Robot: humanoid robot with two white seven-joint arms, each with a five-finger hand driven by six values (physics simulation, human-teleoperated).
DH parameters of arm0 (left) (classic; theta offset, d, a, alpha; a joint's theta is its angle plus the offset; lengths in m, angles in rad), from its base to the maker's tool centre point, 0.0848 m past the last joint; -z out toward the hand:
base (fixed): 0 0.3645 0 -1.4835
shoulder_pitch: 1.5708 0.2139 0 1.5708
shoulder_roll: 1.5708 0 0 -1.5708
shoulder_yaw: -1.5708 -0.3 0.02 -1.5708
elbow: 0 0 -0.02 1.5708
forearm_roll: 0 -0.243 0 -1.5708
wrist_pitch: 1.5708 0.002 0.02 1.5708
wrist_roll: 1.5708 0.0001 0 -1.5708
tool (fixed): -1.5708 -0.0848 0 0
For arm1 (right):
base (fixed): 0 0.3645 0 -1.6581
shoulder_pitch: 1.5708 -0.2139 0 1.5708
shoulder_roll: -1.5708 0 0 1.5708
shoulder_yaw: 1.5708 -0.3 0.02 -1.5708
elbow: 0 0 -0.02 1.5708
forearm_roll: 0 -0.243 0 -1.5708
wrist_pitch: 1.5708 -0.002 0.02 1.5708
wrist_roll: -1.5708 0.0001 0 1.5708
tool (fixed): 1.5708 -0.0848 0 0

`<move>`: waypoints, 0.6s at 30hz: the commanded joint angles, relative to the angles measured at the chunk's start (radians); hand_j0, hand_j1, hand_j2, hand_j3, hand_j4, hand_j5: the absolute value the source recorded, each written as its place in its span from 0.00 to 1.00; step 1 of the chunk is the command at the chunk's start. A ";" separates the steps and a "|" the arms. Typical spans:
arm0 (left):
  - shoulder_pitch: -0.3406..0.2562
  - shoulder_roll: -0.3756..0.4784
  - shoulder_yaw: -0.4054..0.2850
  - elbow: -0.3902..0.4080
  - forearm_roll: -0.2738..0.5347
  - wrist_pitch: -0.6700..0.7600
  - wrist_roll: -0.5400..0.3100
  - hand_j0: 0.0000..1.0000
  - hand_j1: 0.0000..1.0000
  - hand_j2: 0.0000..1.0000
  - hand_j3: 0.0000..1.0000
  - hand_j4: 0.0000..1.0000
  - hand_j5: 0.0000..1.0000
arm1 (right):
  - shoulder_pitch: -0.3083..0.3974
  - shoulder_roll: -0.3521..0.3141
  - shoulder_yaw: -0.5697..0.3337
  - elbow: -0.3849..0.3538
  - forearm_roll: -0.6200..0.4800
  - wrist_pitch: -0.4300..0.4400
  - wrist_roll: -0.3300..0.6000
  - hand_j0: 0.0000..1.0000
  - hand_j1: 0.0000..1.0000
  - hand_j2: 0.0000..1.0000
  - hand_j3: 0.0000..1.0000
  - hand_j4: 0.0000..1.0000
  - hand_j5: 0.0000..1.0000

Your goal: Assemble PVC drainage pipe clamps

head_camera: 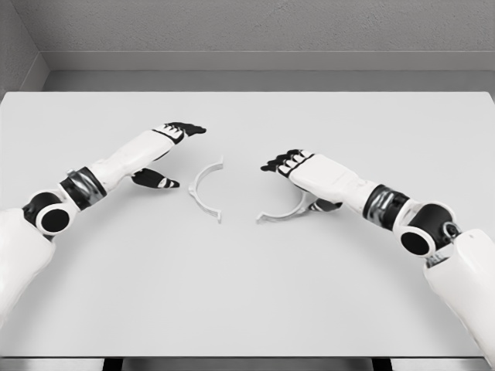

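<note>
White clamp half point(204, 190) between both hands, other half point(281, 213) under right hand point(298, 166).

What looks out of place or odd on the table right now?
Nothing looks damaged or spilled. The two clamp halves simply lie apart, unjoined: the left clamp half rests free on the table, and the right clamp half lies partly under the right hand. The left hand holds nothing.

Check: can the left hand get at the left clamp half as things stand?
Probably yes. The left hand is open, right beside the left clamp half, with only bare table between them.
</note>
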 commanded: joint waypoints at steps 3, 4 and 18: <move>0.000 -0.003 -0.002 -0.005 0.006 0.001 0.000 1.00 1.00 1.00 1.00 1.00 1.00 | -0.014 0.004 0.029 -0.004 -0.004 0.027 0.000 1.00 1.00 1.00 1.00 1.00 1.00; 0.000 -0.006 -0.002 -0.008 0.006 0.001 0.000 1.00 1.00 1.00 1.00 1.00 1.00 | -0.017 0.004 0.031 -0.004 -0.004 0.028 -0.002 1.00 1.00 1.00 1.00 1.00 1.00; 0.017 -0.043 -0.002 -0.028 -0.019 0.001 -0.002 1.00 1.00 1.00 1.00 1.00 1.00 | -0.086 0.037 0.027 0.099 0.019 0.033 -0.002 1.00 1.00 1.00 1.00 1.00 1.00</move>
